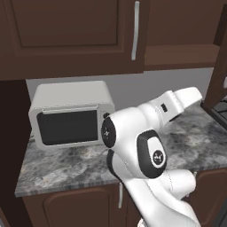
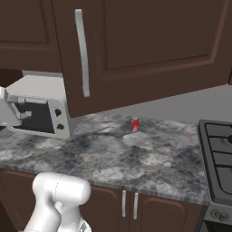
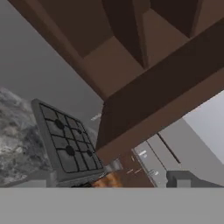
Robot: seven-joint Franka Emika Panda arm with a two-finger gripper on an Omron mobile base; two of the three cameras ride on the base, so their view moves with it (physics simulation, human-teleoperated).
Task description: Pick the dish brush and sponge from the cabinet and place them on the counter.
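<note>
The big white arm bends up in front of me and reaches off to the right. Its far end is near the edge of an open dark brown door, and the hand view shows the jaws wide open.

The cabinet hangs on the wall above the counter. Its left door is shut, with a long silver handle. Beside it a piece of brown shelf shows, but most of the inside is cut off. From the right base view the open door covers the inside. In the hand view I see brown shelf boards from below, tilted, and I cannot make out a sponge or brush there.

On the grey stone counter sits a white microwave on the left. A small red can stands further right. A black stove is at the right end, partly cut off.
</note>
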